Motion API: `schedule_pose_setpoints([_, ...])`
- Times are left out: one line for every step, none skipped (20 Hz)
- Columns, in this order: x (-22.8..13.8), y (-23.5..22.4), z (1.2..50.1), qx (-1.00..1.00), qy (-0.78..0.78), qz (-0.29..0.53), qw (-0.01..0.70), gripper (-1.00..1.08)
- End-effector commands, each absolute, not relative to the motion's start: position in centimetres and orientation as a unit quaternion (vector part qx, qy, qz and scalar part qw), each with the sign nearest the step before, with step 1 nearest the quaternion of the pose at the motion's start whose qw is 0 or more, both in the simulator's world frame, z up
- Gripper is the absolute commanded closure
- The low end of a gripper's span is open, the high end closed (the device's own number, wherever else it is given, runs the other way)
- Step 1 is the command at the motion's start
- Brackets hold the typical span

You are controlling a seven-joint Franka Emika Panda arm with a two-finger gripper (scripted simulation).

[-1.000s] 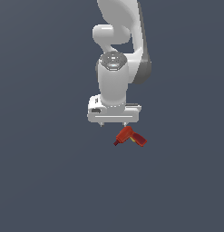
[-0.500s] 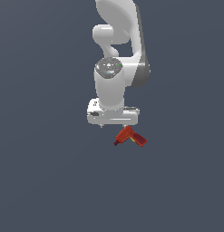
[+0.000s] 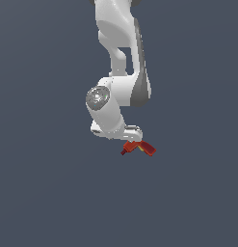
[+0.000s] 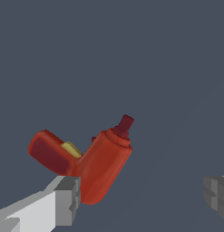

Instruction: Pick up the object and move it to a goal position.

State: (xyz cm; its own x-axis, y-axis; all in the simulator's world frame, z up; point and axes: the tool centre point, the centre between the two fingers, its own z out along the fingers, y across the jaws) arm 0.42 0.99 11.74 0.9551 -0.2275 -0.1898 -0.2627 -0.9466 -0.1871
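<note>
Looking at the exterior view first: white Panda arm (image 3: 121, 58) comes down from the top of the frame, wrist bent over, with the hand (image 3: 132, 136) low and just toward the exterior view's right of the round wrist joint. The red toy drill (image 3: 138, 147) sits directly beneath the hand, touching or nearly touching its underside. The drill is L-shaped here: one leg points toward the exterior view's left and down to a dark tip, the other leg runs toward the exterior view's right. A tiny yellowish mark shows near the bend. The fingers are mostly hidden behind the wrist body in this view, so the spread can't be read from here. The background is flat grey-blue counter (image 3: 53, 193), with no visible edge.

Wrist view: the drill (image 4: 93, 161) sits in the lower left. Its fat red body is tilted, with the dark maroon tip (image 4: 124, 124) at its far end. The second leg branches off at the near end, with the yellow mark (image 4: 71, 149) in the crook. One grey finger pad (image 4: 68, 199) overlaps the base of the drill body in this view. The other pad (image 4: 216, 195) sits at the opposite frame edge, well apart from the drill, with bare counter between them. So the hand is spread wide, not pinching the drill. The drill lies below the fingertips, well off the midline of the hand (image 4: 143, 198).
</note>
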Motion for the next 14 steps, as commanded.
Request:
schedule_pose_setpoints([0.3,1.2,10.2,-0.972,0.157,0.109,0.137,-1.0])
schedule_pose_setpoints([0.2,1.4,9.6,-0.967,0.17,0.119,0.151,-1.0])
schedule_pose_setpoints([0.2,1.5,9.1,-0.961,0.182,0.129,0.165,-1.0])
schedule_pose_setpoints([0.1,1.6,8.6,-0.954,0.194,0.139,0.178,-1.0])
schedule_pose_setpoints([0.1,1.8,8.1,-0.948,0.205,0.148,0.191,-1.0])
schedule_pose_setpoints([0.1,1.9,7.7,-0.942,0.216,0.157,0.204,-1.0])
schedule_pose_setpoints([0.1,2.1,7.3,-0.936,0.225,0.165,0.215,-1.0])
schedule_pose_setpoints([0.1,2.2,7.0,-0.93,0.234,0.172,0.226,-1.0])
schedule_pose_setpoints([0.1,2.3,6.7,-0.924,0.242,0.179,0.237,-1.0])
schedule_pose_setpoints([0.1,2.4,6.4,-0.918,0.25,0.185,0.246,-1.0])
schedule_pose_setpoints([0.2,2.5,6.2,-0.912,0.256,0.191,0.255,-1.0])
schedule_pose_setpoints([0.2,2.6,6.0,-0.907,0.262,0.196,0.264,-1.0])
schedule_pose_setpoints([0.2,2.7,5.8,-0.903,0.268,0.201,0.271,-1.0])
schedule_pose_setpoints([0.2,2.8,5.6,-0.898,0.272,0.205,0.278,-1.0])
